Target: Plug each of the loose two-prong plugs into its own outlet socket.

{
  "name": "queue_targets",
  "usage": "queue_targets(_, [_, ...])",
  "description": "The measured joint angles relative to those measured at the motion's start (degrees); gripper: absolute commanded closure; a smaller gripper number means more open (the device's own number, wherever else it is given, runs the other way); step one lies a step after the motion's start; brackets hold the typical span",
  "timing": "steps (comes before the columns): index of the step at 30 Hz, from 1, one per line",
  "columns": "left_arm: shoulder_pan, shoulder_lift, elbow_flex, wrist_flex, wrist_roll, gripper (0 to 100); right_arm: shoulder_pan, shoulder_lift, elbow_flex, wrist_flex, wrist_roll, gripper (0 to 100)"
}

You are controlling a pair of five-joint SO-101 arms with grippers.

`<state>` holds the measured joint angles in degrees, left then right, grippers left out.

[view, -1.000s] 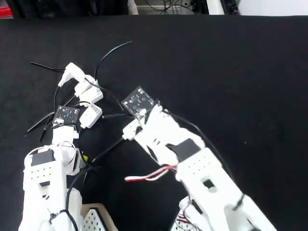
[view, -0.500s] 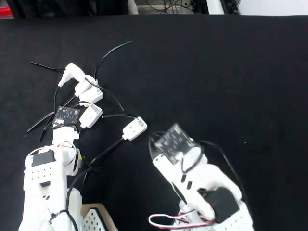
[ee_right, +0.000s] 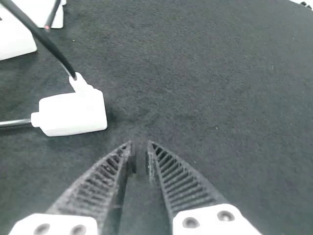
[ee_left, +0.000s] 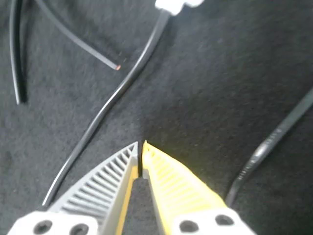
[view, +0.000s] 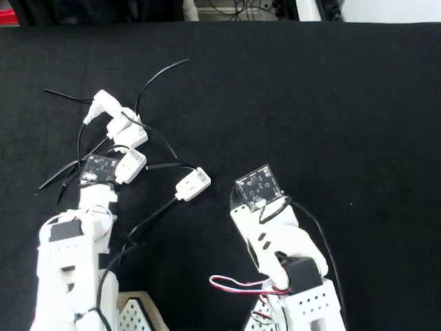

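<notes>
Several white plug and socket pieces lie on the black cloth at the left, joined by black cables: one at the back (view: 103, 105), one (view: 126, 129) below it, one (view: 129, 165) beside my left arm's wrist (view: 96, 167). A white socket with a plug (view: 193, 184) in it lies in the middle, also seen as the socket (ee_right: 71, 115) just ahead of my right gripper (ee_right: 139, 147), whose fingers stand almost together and hold nothing. My left gripper (ee_left: 141, 147) is shut and empty above bare cloth, with a black cable (ee_left: 117, 93) running past its tips.
Loose black cable ends (view: 162, 69) trail over the cloth's back left. A perforated white base (view: 134, 314) sits at the front edge between the arms. The cloth's right half (view: 358, 124) is bare.
My right arm has drawn back from the middle socket toward the front and right, and the socket stayed where it was. My left arm edged a little toward the nearest white piece.
</notes>
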<state>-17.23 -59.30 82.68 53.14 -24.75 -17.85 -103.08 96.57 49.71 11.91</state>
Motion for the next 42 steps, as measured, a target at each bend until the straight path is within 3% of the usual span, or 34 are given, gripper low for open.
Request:
queue_targets(4, [1.2,-12.7,5.6,1.0,1.1,97,0.3,0.0,0.0,1.1,0.0,96.1])
queue_targets(12, [1.4,-43.3,13.3,12.1,2.7,97,0.3,0.0,0.0,9.8,0.2,96.1])
queue_targets(22, [1.4,-41.3,13.3,11.5,2.7,97,2.0,0.0,0.0,23.8,0.2,96.1])
queue_targets(42, [1.4,-41.3,13.3,11.5,2.7,97,2.4,0.0,0.0,24.6,0.2,96.2])
